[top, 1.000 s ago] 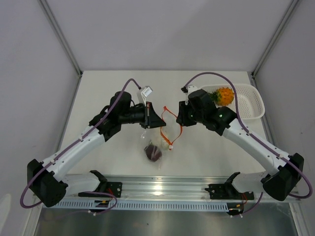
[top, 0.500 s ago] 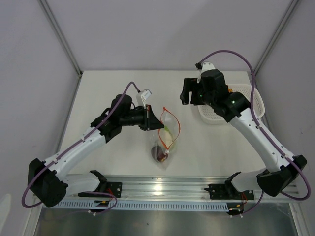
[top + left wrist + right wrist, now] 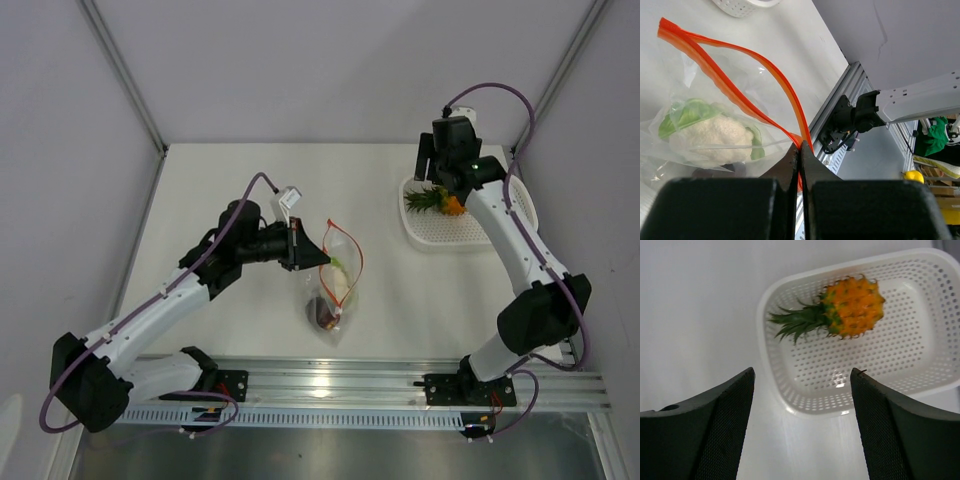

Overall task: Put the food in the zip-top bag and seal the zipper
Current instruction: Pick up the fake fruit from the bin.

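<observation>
The clear zip-top bag (image 3: 338,285) hangs from my left gripper (image 3: 312,248), which is shut on the red-orange zipper (image 3: 715,75) midway along its left side (image 3: 801,147). The bag's mouth gapes open. The white and pale-green vegetable (image 3: 715,132) and the dark red-purple fruit (image 3: 320,312) lie inside the bag (image 3: 740,95). The orange pineapple (image 3: 852,307) lies on its side in the white basket (image 3: 790,410), also seen from the top (image 3: 440,199). My right gripper (image 3: 801,372) is open and empty, hovering above the basket's near-left end (image 3: 430,172).
The white perforated basket (image 3: 470,235) stands at the table's back right, near the right wall post. An aluminium rail (image 3: 330,385) runs along the near edge. The left arm stretches across the table's left half.
My right gripper has let go of the bag's mouth and swung back right to above the basket. The bag now hangs from the left gripper alone and has shifted slightly right.
</observation>
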